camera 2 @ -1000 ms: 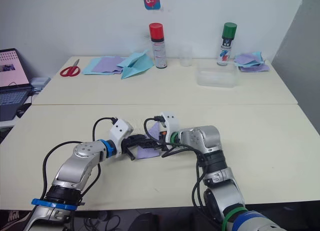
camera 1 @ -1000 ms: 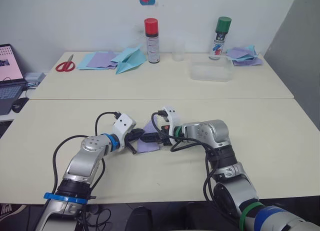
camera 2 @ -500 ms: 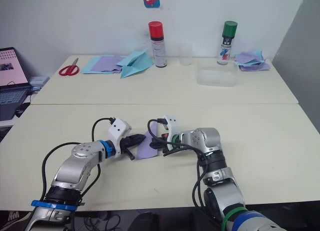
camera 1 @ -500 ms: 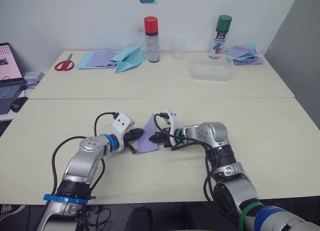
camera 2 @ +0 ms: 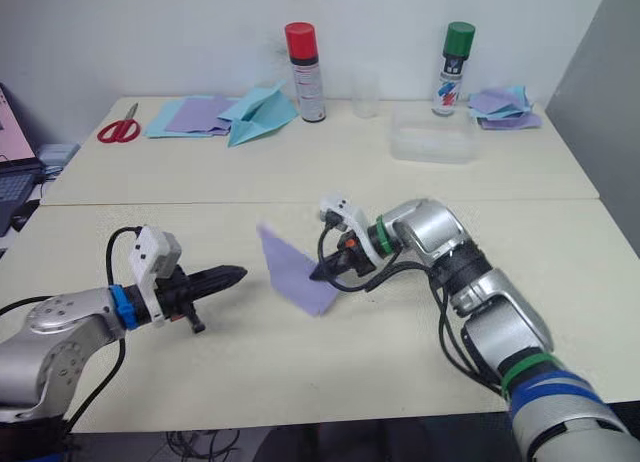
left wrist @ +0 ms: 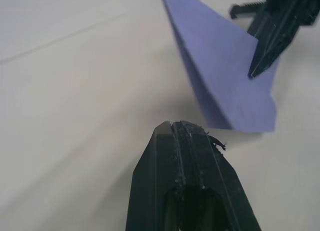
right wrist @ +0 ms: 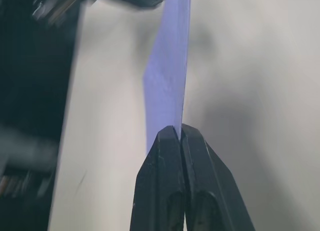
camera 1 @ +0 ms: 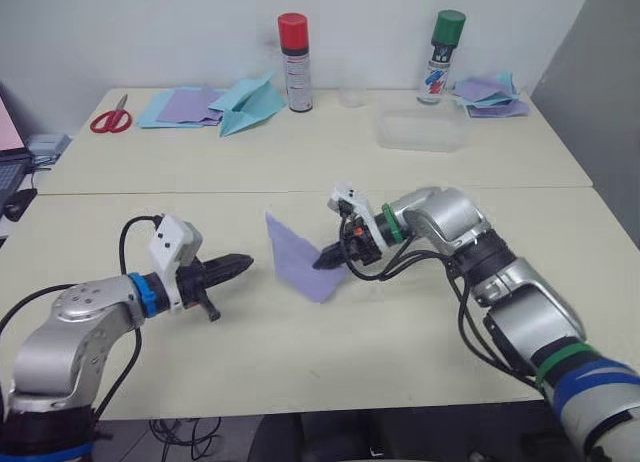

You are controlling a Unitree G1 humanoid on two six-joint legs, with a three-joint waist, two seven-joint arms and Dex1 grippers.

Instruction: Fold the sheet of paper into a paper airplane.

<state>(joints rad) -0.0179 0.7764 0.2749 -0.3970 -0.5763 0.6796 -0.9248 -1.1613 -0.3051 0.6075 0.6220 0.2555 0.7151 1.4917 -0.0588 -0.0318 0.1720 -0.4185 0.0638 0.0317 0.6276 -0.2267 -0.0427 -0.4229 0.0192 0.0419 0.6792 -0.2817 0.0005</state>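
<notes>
Now the right gripper [camera 1: 322,261] pinches the folded purple plane [camera 1: 300,261], holding it on edge above the table [camera 1: 420,312]. Left gripper [camera 1: 240,263] — fingers pressed together, empty — points at it from the left, apart. Best keep that pinch firm while the left presses the crease flat.

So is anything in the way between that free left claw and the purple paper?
Nothing visible. Bare table lies between the left gripper, shut and pointing at the paper, and the sheet itself. The right gripper pinches the paper from its far side.
</notes>
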